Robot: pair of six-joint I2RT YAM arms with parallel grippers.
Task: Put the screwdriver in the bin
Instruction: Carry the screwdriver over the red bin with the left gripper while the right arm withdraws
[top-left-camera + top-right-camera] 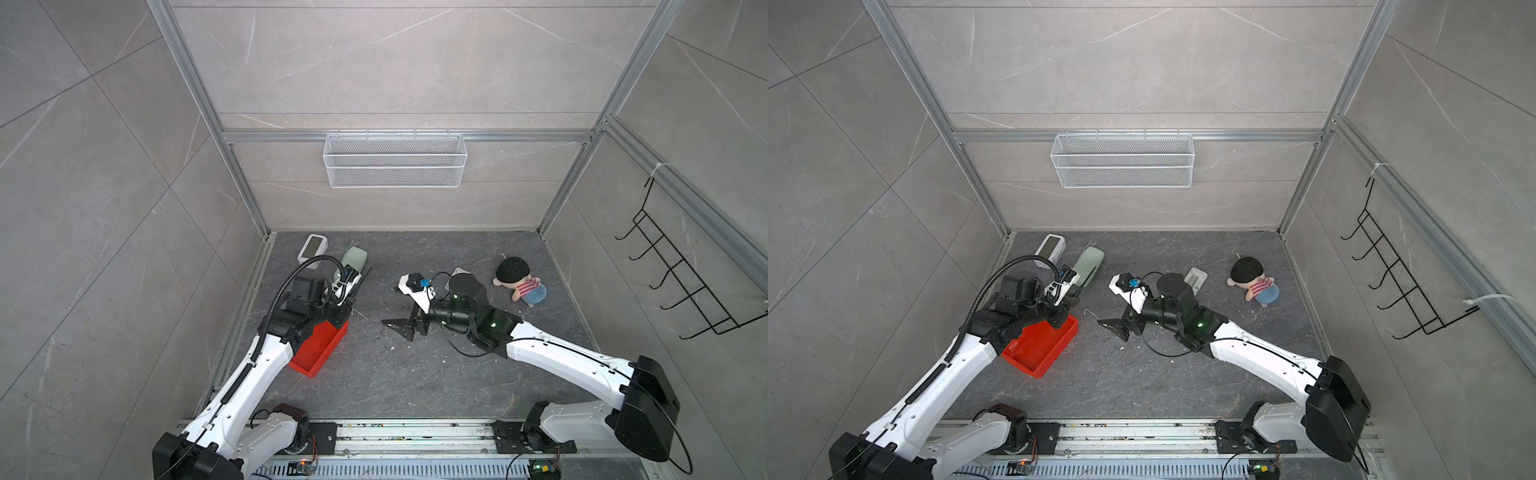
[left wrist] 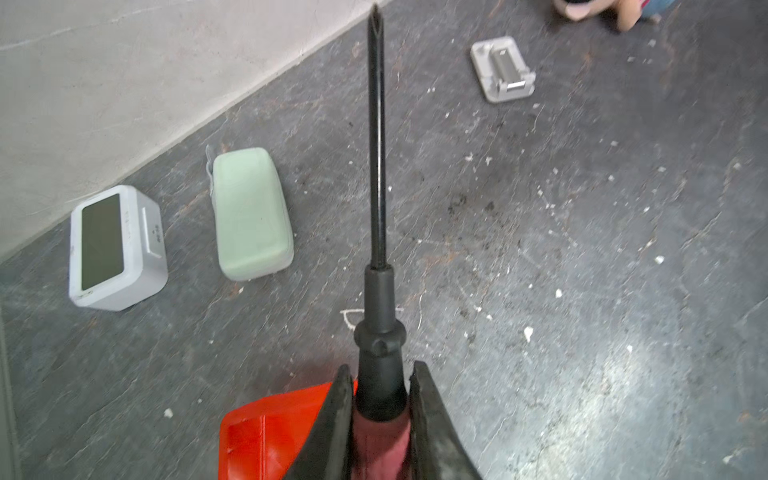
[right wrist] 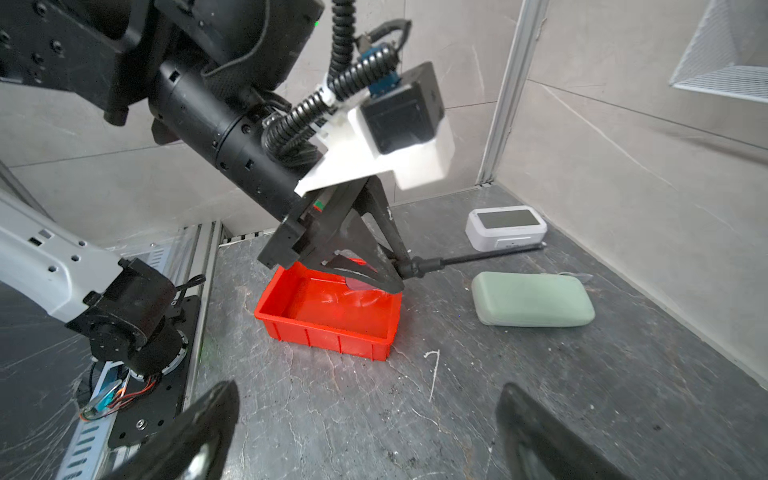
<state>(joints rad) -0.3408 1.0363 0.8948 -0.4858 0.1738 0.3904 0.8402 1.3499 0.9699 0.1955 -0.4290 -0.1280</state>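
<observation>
In both top views the left gripper (image 1: pixel 345 311) hangs over the far end of the red bin (image 1: pixel 318 357), which sits at about 8 o'clock on the tabletop. The screwdriver (image 1: pixel 363 277) juts from it toward 1 o'clock, its black shaft crossing in front of the mint-green case (image 1: pixel 355 255). The right gripper (image 1: pixel 405 326) sits near the middle, jaws spread and empty. The left wrist view gives what those cannot: the left gripper (image 2: pixel 380 370) clamped on the red handle just behind the black collar, the screwdriver (image 2: pixel 376 166) running straight out over bare floor, and a corner of the bin (image 2: pixel 257 432) beneath. We judge the tool light, stiff and slim. Its smooth round handle looks the sound place to hold, while the thin shaft would likely swivel in a grip. Only the right wrist view shows height: the handle is above the bin's (image 3: pixel 328 332) inside, and the tip is past its wall, toward the white clock (image 3: pixel 505 226).
</observation>
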